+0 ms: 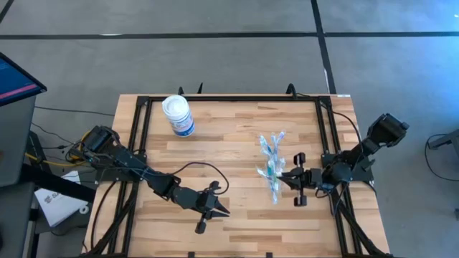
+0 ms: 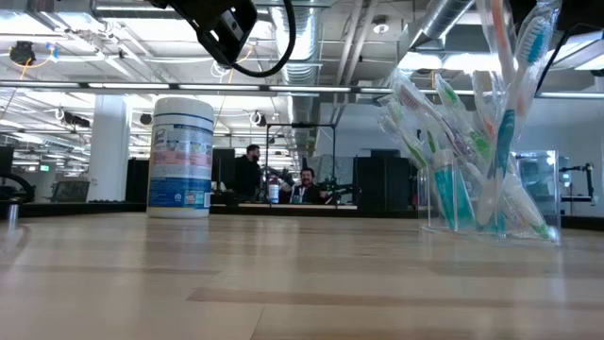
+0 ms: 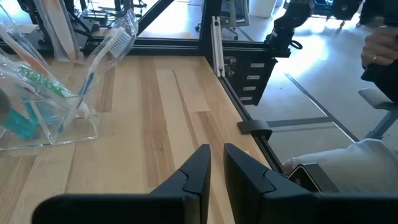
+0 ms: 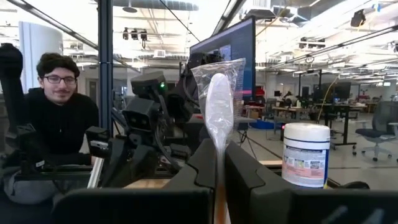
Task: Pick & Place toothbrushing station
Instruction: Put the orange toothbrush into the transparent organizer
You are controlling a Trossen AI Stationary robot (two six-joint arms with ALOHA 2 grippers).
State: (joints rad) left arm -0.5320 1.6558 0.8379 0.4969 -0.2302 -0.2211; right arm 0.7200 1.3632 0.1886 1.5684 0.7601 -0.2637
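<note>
A clear plastic cup (image 1: pixel 271 170) stands on the wooden table right of centre, with several wrapped toothbrushes leaning out of it. The low view (image 2: pixel 491 194) and the left wrist view (image 3: pixel 46 118) show teal tubes inside it too. My right gripper (image 1: pixel 287 176) is just right of the cup, shut on one wrapped toothbrush (image 4: pixel 219 109). My left gripper (image 1: pixel 214 209) hovers near the table's front, left of the cup. Its fingers (image 3: pixel 200 165) are nearly together, with nothing between them. My right gripper pinches the wrapped toothbrush between its two fingers (image 4: pixel 239 168), on the shaft just below the head (image 4: pixel 218 158). The head, in its clear wrapper, sticks up past the fingertips. The fingers hide the handle, so I cannot tell whether its lower end is in the cup.
A white canister with a blue label (image 1: pixel 178 115) stands at the far left of the table. Black frame rails (image 1: pixel 229 98) run along the table's edges. A seated person (image 4: pixel 59 106) is beyond the table's left side. Bare wood lies between the two grippers.
</note>
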